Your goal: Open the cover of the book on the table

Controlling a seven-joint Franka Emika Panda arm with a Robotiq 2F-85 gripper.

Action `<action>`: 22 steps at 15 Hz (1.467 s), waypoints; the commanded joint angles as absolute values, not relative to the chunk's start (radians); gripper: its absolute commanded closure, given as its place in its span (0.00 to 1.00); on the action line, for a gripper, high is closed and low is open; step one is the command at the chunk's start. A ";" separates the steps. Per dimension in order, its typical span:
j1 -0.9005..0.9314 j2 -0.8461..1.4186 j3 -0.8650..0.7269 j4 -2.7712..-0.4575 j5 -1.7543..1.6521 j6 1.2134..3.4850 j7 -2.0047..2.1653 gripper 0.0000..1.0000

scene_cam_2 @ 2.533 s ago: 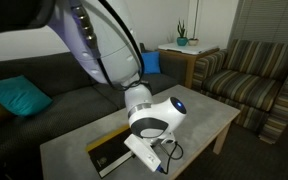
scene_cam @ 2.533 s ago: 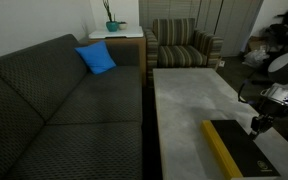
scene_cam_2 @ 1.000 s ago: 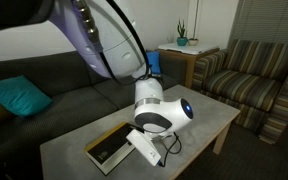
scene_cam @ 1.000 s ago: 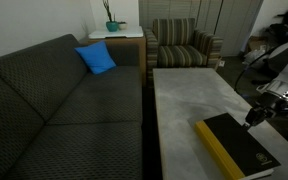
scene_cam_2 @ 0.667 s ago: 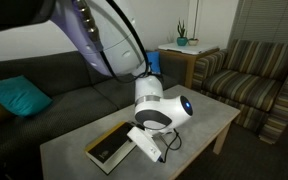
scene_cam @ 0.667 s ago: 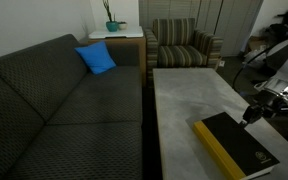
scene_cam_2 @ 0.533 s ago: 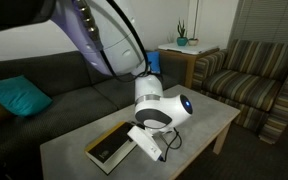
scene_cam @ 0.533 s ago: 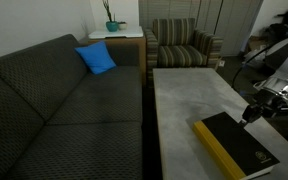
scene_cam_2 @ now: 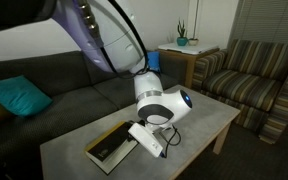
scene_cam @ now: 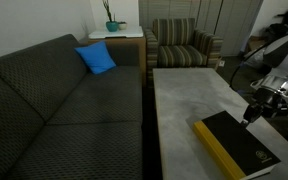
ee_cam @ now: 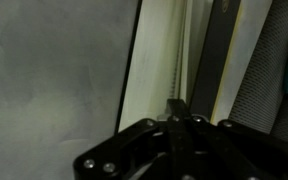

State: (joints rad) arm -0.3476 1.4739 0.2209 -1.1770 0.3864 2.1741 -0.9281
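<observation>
End effector (ee_cam: 180, 108): fingers pressed together with the cover's free edge pinched between them, the tip down low at the book's open edge.
Book (scene_cam: 236, 147): right under and just past the tip, lying flat on the surface (scene_cam: 189, 95). It looks partly open in an exterior view.
Cover (scene_cam: 246, 150): black board facing up, its free edge held in the tip.
Pages (ee_cam: 154, 70): in the wrist view a pale band ahead of the tip, beside a dark strip. That's probably the page block under the board.
Spine (scene_cam: 212, 150): yellow, on the far side of the book from the tip. That's the hinge.
Step in hand: by my read, lifting the cover open by its free edge.
Doing it well: stay low and slip between board and top page, not under the whole book. Then lift and sweep in an arc toward the spine.
Watch for: a thin book probably skids if shoved sideways, so push up, not across.
</observation>
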 commanded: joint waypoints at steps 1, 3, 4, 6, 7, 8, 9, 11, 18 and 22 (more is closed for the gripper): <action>-0.351 1.474 0.227 -1.147 0.358 2.057 -0.938 1.00; -0.355 1.474 0.232 -1.134 0.360 1.993 -0.954 1.00; -0.352 1.474 0.231 -1.128 0.364 1.970 -0.957 1.00; -0.346 1.473 0.229 -1.118 0.374 1.944 -0.954 1.00; -0.338 1.473 0.227 -1.113 0.377 1.944 -0.945 1.00; -0.333 1.473 0.228 -1.108 0.377 1.944 -0.944 1.00; -0.323 1.473 0.231 -1.103 0.381 1.951 -0.935 1.00; -0.310 1.473 0.241 -1.096 0.392 1.942 -0.914 1.00; -0.254 1.473 0.253 -1.061 0.386 1.937 -0.915 1.00; -0.207 1.473 0.213 -1.032 0.370 1.934 -0.778 1.00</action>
